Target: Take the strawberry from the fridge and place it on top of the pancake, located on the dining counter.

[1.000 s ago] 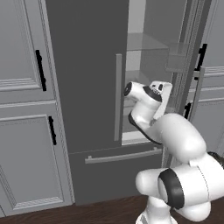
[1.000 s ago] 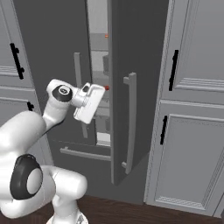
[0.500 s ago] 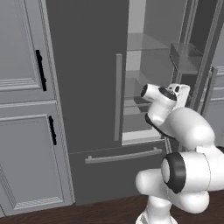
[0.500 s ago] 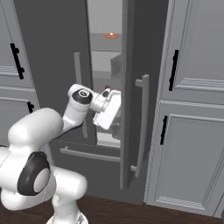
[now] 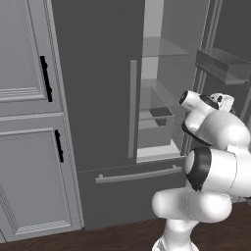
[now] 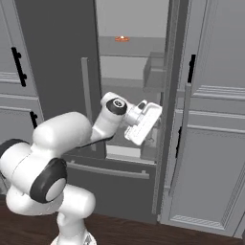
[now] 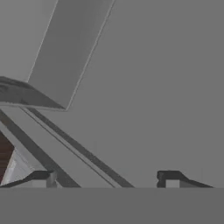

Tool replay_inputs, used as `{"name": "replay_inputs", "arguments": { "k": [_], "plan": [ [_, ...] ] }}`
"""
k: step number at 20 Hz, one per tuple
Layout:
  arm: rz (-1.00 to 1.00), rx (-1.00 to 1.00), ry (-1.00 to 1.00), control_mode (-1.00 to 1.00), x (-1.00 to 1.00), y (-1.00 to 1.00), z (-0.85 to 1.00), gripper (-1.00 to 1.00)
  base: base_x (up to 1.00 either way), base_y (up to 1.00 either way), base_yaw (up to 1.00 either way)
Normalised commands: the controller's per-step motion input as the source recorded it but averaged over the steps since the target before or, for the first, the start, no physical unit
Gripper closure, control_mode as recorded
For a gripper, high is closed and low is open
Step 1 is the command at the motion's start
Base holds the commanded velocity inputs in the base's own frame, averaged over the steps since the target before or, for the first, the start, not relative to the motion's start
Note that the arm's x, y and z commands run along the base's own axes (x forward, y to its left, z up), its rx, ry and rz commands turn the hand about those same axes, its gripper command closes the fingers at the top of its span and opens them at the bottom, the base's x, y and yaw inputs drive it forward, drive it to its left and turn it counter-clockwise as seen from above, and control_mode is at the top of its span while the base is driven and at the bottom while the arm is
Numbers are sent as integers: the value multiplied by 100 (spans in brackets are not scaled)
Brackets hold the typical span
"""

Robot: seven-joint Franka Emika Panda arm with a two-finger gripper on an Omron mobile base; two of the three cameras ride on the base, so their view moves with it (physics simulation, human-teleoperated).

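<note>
Fridge (image 5: pixel 98 88) in front of me, tall and dark grey, with its right door (image 6: pixel 167 119) swung out and the left door shut, a long light grey bar handle (image 5: pixel 133 108) running down the shut one. Below both sits the bottom drawer (image 5: pixel 132 188) with its own horizontal bar. The opening shows a pale grey inside with glass shelves (image 5: pixel 164 49) and a dark bin (image 5: pixel 161 115) lower down (a door bin (image 5: pixel 223 63) also hangs on the open door in the left base view).

The strawberry (image 6: pixel 122 39) lies on a lower shelf of the fridge, hidden behind my arm in the right base view; the small red-orange shape on the upper shelf, well above my hand, is another item.

My arm reaches forward at mid height, and my hand (image 6: pixel 143 122) sits at the edge of the opening, just beside the inner face of the open door. In the hand view my fingers (image 7: pixel 41 178) stand spread wide apart with nothing between them, facing a flat grey surface crossed by slanted edges; I cannot tell which part of the fridge that surface is.

Grey panelled cabinets (image 5: pixel 24 122) with black handles (image 5: pixel 45 78) flank the fridge on both sides, and the floor (image 5: pixel 122 235) is dark wood.
</note>
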Motion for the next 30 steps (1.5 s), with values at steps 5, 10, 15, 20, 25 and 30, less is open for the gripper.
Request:
{"name": "replay_inputs", "arguments": {
  "k": [5, 10, 15, 20, 25, 30],
  "plan": [
    [0, 3, -12, -100, -36, 57, 3, -100, 0, 0, 0],
    [-3, 8, -9, -100, -5, 100, -25, -100, 0, 0, 0],
    [-13, 66, -14, -100, 27, 88, -31, -100, 0, 0, 0],
    [-36, 72, -51, -100, 46, 31, -1, -100, 0, 0, 0],
    [-25, 48, -52, -100, 26, 87, 22, -100, 0, 0, 0],
    [-9, 4, -70, -100, 25, 100, 92, -100, 0, 0, 0]
  ]
}}
